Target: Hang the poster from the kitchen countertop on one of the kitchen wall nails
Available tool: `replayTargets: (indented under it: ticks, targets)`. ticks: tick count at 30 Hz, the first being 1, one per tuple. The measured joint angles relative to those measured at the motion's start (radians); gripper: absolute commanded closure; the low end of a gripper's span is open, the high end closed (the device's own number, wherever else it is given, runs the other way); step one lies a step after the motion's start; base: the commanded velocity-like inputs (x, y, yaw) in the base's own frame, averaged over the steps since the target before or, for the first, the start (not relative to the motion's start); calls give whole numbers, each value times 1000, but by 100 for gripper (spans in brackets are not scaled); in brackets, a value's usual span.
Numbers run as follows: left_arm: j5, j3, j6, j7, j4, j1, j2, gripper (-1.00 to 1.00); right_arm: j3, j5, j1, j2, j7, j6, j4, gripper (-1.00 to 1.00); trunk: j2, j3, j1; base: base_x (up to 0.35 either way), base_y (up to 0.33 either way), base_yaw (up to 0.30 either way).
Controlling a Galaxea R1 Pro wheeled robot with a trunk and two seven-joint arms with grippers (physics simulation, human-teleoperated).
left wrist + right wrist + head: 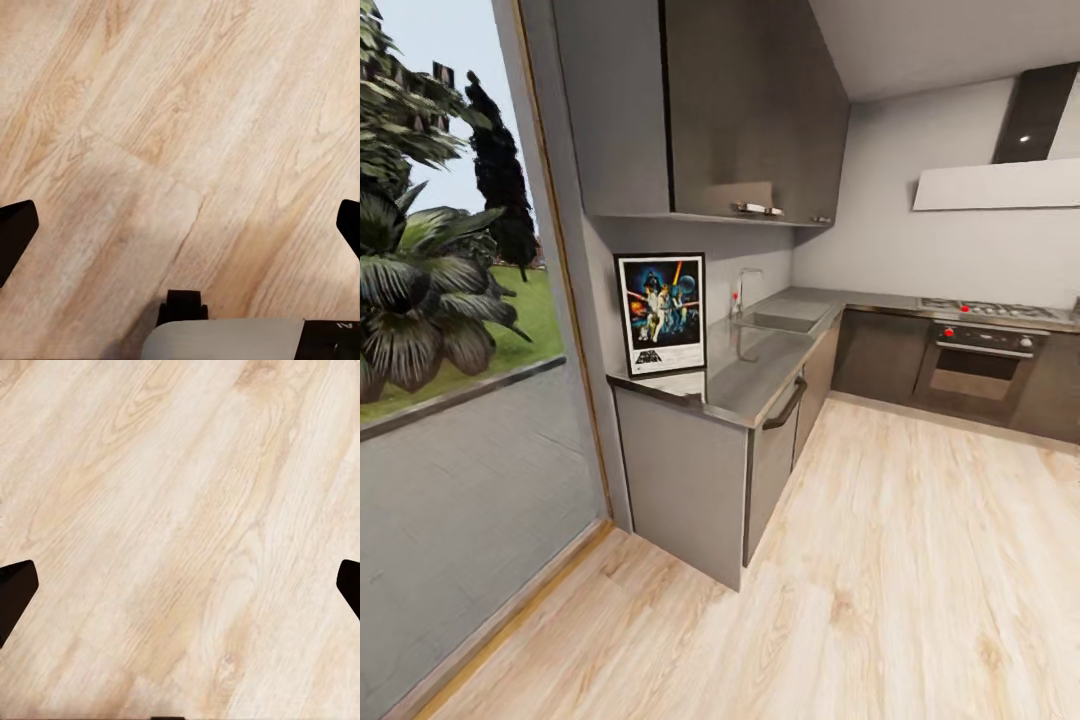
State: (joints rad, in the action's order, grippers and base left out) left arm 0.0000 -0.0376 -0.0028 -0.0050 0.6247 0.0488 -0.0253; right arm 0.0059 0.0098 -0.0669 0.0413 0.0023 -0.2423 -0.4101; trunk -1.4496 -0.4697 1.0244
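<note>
Upright poster (661,312) beside sink (784,322)

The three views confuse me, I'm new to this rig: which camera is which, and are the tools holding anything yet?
The wide picture comes from the robot's head camera, looking into the kitchen. The tall black-framed Star Wars poster stands upright at the near end of the glossy dark grey countertop, leaning on the wall beside the steel sink.

The other two come from cameras on each wrist, both looking down at the light wood plank floor. The black tips at the picture edges are fingers. The left tool and right tool are both open and hold nothing.
</note>
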Motion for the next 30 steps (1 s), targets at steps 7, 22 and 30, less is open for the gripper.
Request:
replayTargets:
  ticks: [7,22,30]
  targets:
    - [0,0,0,0,0,0,-2,-100,0,1,0,3,-1,-1,0,-100,0,0,0,278,248,-20]
    - [0,0,0,-1,0,0,-3,-100,0,0,0,3,-1,0,0,-100,0,0,0,288,218,-2]
    - [0,0,-1,-1,0,0,-2,-100,0,0,0,3,0,0,0,-100,0,1,0,331,90,-178]
